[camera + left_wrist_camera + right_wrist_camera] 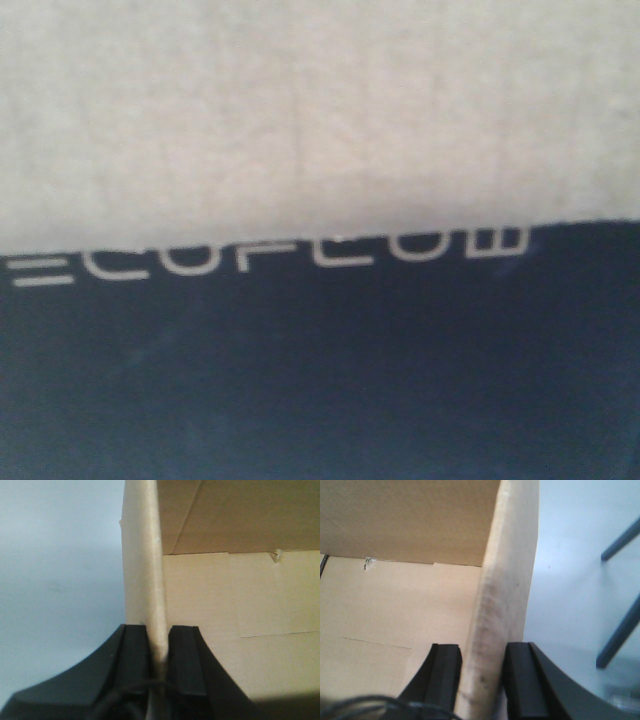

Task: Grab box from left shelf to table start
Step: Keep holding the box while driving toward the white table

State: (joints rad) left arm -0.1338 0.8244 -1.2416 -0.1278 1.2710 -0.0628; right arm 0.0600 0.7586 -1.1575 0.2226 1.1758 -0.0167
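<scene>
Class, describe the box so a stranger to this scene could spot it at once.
It fills the front view, a brown cardboard box with the left gripper and right gripper each clamped on a wall. Its black panel with white ECOFLOW lettering marks it out.

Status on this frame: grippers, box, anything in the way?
Left gripper shut on box wall. Right gripper shut on opposite wall. Box fills front view, ECOFLOW lettering close. No obstruction visible.
</scene>
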